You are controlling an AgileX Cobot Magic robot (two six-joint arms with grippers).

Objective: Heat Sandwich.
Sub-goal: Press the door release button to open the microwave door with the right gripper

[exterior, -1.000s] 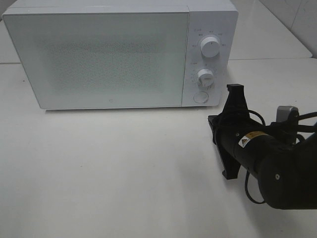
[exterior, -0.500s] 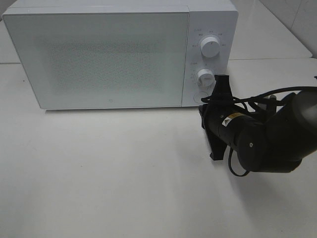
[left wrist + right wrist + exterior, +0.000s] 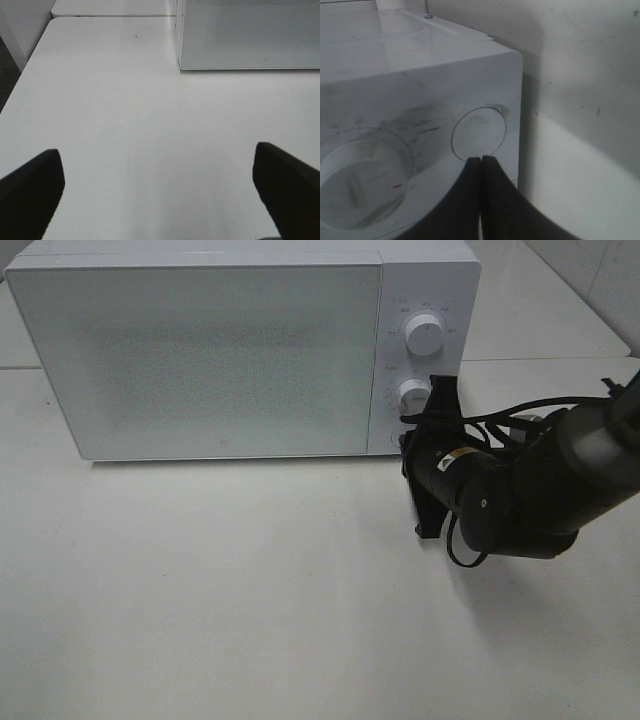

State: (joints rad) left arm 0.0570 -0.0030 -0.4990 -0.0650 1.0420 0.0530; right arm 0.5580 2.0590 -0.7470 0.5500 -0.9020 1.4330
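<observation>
Having moved up to the microwave [image 3: 200,350], the empty, fully closed right claw [image 3: 481,159] is just short of its round button [image 3: 479,131].

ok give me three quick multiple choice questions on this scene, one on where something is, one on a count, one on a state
1. Where on the microwave are the tips of the right gripper heading?
A) its roof
B) the round button on its panel
C) the door's left edge

2. How many dial knobs does the panel carry?
A) one
B) two
C) four

3. The right gripper is:
A) wide open
B) shut on a plate
C) shut, with nothing between its fingers

Answers:
1 B: the right wrist view shows the tips closing in on the button's edge.
2 B: the high view shows one knob above the other.
3 C: the fingers lie pressed together with nothing between them.
</observation>
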